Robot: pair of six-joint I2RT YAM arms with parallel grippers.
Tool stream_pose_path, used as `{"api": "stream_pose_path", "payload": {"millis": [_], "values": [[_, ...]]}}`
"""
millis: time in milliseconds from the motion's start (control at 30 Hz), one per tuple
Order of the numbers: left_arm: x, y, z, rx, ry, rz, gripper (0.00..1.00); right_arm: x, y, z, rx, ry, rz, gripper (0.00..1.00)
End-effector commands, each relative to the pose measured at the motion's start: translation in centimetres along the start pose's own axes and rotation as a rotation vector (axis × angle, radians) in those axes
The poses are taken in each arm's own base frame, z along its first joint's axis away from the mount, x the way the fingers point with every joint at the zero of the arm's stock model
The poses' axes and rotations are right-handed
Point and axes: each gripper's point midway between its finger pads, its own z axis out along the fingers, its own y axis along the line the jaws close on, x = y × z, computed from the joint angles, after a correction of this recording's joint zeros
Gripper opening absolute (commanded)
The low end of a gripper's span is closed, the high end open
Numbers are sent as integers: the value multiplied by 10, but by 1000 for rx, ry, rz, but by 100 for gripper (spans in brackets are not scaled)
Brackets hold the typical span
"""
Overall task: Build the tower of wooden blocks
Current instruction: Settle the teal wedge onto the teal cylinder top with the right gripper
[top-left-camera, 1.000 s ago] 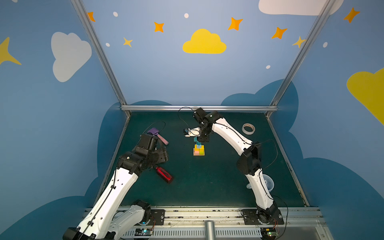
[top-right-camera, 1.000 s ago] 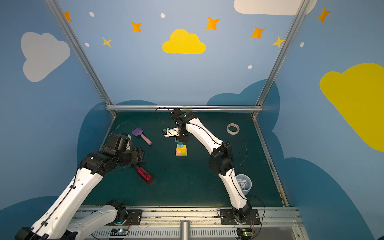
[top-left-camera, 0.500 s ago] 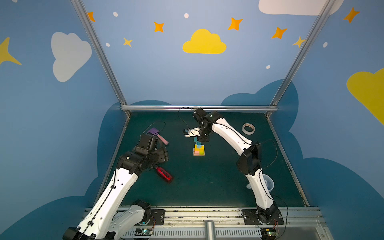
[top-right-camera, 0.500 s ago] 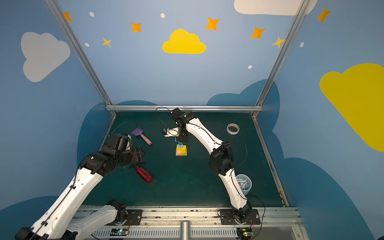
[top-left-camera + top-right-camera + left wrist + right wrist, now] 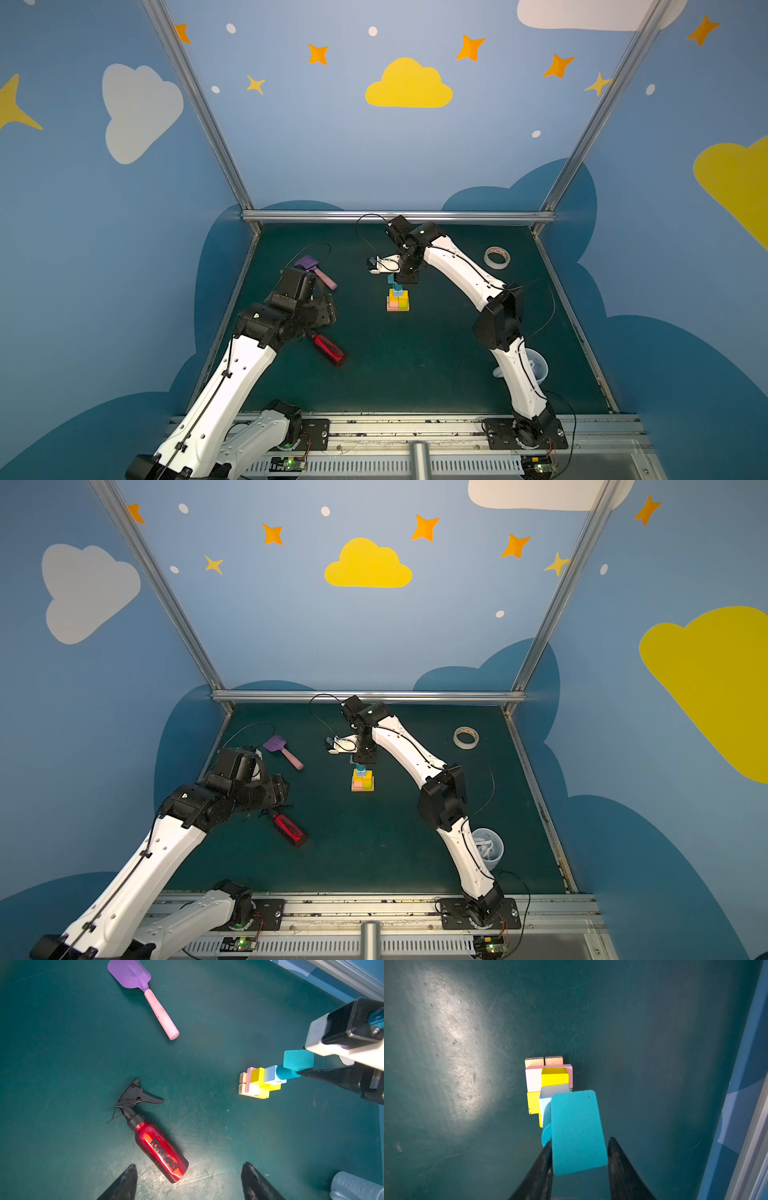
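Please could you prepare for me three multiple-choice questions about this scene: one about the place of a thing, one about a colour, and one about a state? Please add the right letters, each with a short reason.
1. Where on the table does the roll of tape lie?
A. at the front left corner
B. near the back right corner
C. in the middle

2. What colour is the block between the fingers of the right gripper?
A. yellow
B. pink
C. teal

3. How is the red spray bottle placed?
A. lying on its side
B. standing upright
C. upside down

Answers:
1 B: both top views show it by the back right corner.
2 C: the right wrist view shows a teal block there.
3 A: its whole length rests on the table in the left wrist view.
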Motion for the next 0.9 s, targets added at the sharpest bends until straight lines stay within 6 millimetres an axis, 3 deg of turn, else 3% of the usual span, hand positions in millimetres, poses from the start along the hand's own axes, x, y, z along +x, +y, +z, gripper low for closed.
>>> {"api": "stream_pose_path", "payload": {"millis": [0, 867], "values": [[2, 2, 2, -3, 4, 4, 79, 6, 11, 2, -36, 28, -5, 42], [3, 1, 3, 2, 6, 3, 78, 3, 10, -10, -18, 11, 0, 44]]}}
